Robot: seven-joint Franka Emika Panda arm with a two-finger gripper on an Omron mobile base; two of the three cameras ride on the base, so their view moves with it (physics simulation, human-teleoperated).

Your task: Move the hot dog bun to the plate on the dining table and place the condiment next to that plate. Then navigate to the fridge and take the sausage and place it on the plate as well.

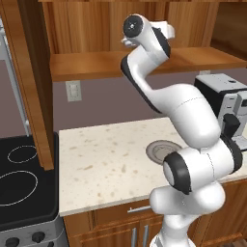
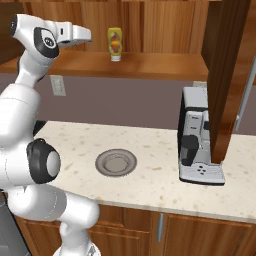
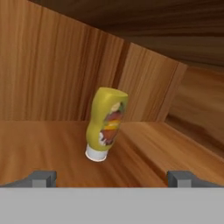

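The condiment (image 3: 106, 127) is a yellow squeeze bottle with a coloured label. It stands on its white cap on a wooden shelf (image 2: 155, 64), close to the back panel. In the right base view the condiment (image 2: 115, 44) stands a short way to the right of my gripper (image 2: 89, 35), which is raised to shelf height. In the hand view my gripper (image 3: 111, 177) is open, its two fingertips (image 3: 41, 177) wide apart, with the bottle ahead and nothing between them. The hot dog bun, plate, dining table, fridge and sausage are out of view.
A grey round dish (image 2: 116, 162) lies on the speckled counter (image 2: 150, 175) below the shelf. A coffee machine (image 2: 199, 142) stands at the counter's right, beside an open wooden cabinet door. A black stove (image 1: 21, 185) borders the counter's left end.
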